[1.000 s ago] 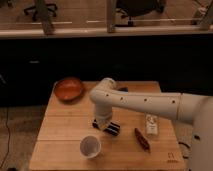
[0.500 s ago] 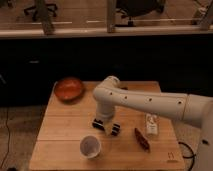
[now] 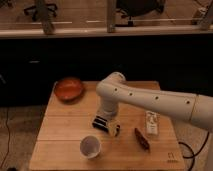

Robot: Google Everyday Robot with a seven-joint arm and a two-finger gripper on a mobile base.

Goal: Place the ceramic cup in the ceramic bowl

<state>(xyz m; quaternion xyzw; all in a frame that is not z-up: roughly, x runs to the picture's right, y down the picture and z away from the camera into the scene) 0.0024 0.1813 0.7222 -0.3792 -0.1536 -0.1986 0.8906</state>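
The ceramic cup (image 3: 90, 146) is small, round and white. It stands upright near the front edge of the wooden table (image 3: 65, 125). The ceramic bowl (image 3: 69, 89) is wide, shallow and orange-brown, at the table's back left corner. My gripper (image 3: 106, 128) hangs from the white arm (image 3: 150, 100) over the middle of the table. It points down, just behind and to the right of the cup, not touching it. It holds nothing that I can see.
A small white packet (image 3: 151, 123) lies right of the gripper. A dark reddish-brown object (image 3: 142, 138) lies in front of the packet. A black cable (image 3: 187, 150) hangs at the table's right side. Dark cabinets and office chairs stand behind.
The arm has shifted slightly to the right and the gripper has risen a little higher above the table. The cup and bowl have not moved.
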